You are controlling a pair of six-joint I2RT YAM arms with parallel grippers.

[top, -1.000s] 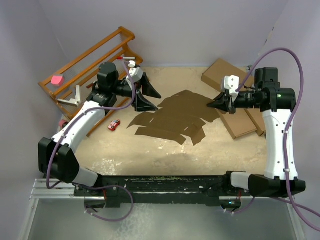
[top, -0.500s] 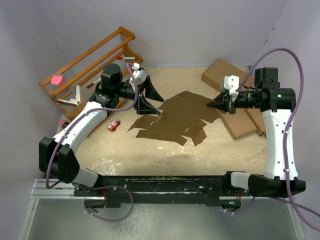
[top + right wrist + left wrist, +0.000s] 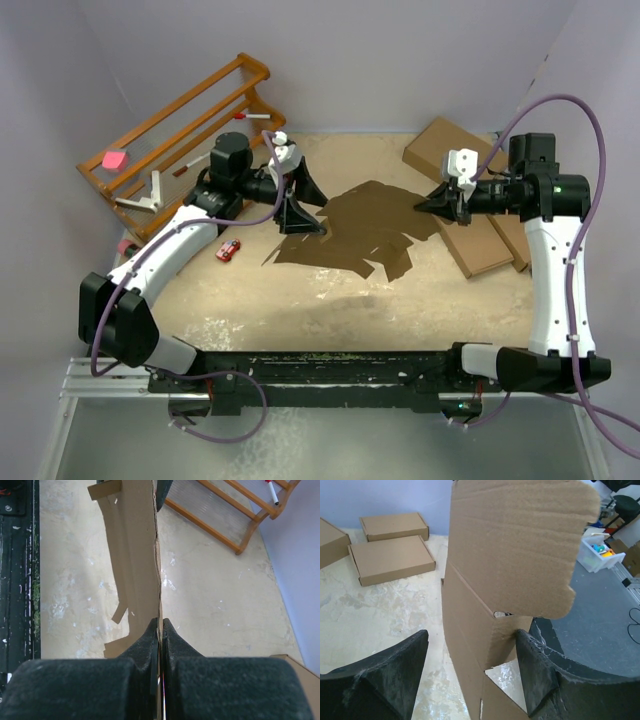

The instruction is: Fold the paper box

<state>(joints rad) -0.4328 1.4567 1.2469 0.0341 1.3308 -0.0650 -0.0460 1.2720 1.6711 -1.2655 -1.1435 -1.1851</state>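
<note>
The paper box [image 3: 350,228] is a brown die-cut cardboard sheet over the middle of the table, held up off the surface. My right gripper [image 3: 437,203] is shut on its right edge; in the right wrist view the sheet [image 3: 135,555] runs edge-on away from the pinched fingertips of that gripper [image 3: 160,623]. My left gripper [image 3: 303,203] is open at the sheet's left end. In the left wrist view the sheet [image 3: 510,545] stands upright between the spread fingers of that gripper [image 3: 470,634]. The right finger [image 3: 532,665] touches a flap, and the left finger [image 3: 400,670] is apart from it.
A wooden rack [image 3: 180,120] with a pink object [image 3: 115,159] stands at the back left. A small red toy [image 3: 227,249] lies left of the sheet. Ready-made brown boxes [image 3: 450,145] [image 3: 480,245] lie at the right, behind my right gripper.
My left gripper has moved right onto the sheet's left end with its jaws a little wider. The sheet's left part has tilted and shifted a little. The right arm has stayed still.
</note>
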